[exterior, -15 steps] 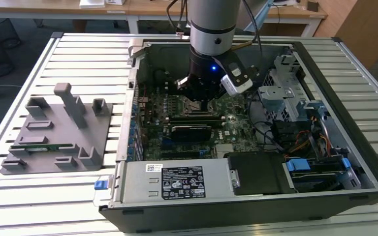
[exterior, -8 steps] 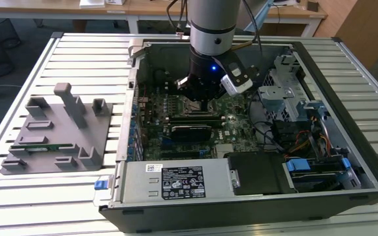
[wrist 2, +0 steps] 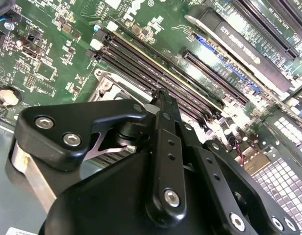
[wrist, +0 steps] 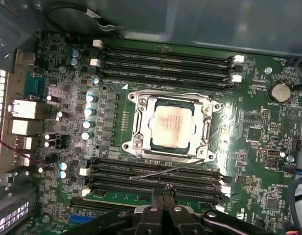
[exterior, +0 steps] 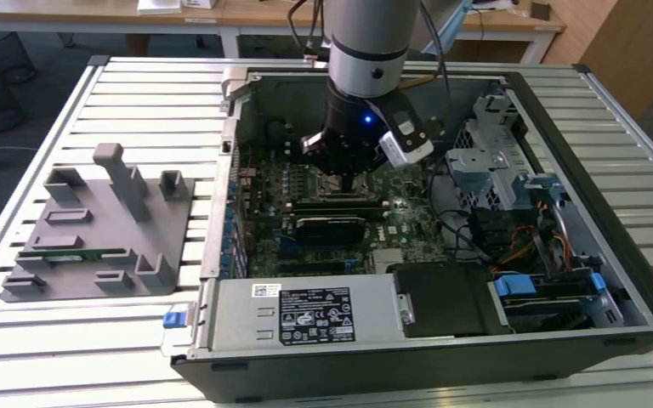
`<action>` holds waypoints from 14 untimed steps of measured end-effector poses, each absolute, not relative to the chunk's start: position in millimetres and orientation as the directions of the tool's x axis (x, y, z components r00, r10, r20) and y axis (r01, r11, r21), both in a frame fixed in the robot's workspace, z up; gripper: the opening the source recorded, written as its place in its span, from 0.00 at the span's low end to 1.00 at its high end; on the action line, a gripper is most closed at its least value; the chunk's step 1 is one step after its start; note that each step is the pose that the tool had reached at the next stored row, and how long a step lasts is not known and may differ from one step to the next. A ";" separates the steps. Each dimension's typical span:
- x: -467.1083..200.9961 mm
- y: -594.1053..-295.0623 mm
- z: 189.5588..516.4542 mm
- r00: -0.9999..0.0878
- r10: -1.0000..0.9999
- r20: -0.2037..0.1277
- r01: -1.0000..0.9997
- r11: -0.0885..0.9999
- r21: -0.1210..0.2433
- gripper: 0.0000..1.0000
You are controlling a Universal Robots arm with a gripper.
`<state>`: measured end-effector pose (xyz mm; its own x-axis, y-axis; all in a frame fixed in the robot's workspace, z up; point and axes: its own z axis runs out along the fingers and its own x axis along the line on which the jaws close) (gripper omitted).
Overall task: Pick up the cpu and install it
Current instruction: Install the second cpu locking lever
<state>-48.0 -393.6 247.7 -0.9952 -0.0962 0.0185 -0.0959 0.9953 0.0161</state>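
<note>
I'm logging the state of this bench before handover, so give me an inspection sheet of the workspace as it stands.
Surface: slatted metal table carrying an open computer case and a grey fixture tray.
Job's things: cpu lying flat inside the socket frame on the motherboard.
Clutter: a thin green memory stick on the fixture tray.
Grippers: gripper inside the case near the socket, holding nothing, fingers closed together.
Cables: black cables running down along the arm; coloured wiring at the case's side on the exterior view's right.
Surroundings: wooden desks behind the table.
</note>
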 end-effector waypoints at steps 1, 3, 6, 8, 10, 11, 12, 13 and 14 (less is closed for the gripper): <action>-48.4 -393.5 247.6 -0.995 -0.096 0.018 -0.096 0.995 0.017 0.11; -49.7 -393.5 247.5 -0.995 -0.096 0.018 -0.096 0.995 0.018 0.11; -52.0 -393.4 247.5 -0.995 -0.096 0.018 -0.096 0.995 0.018 0.11; -52.0 -393.5 247.5 -0.995 -0.096 0.018 -0.096 0.995 0.018 0.11; -52.4 -393.5 247.5 -0.995 -0.096 0.018 -0.096 0.995 0.018 0.11; -52.6 -393.5 247.5 -0.995 -0.096 0.018 -0.096 0.995 0.018 0.11; -52.7 -393.5 247.5 -0.995 -0.096 0.018 -0.096 0.995 0.018 0.11; -52.9 -393.5 247.5 -0.995 -0.096 0.018 -0.096 0.995 0.018 0.11; -53.1 -393.5 247.5 -0.995 -0.096 0.018 -0.096 0.995 0.018 0.11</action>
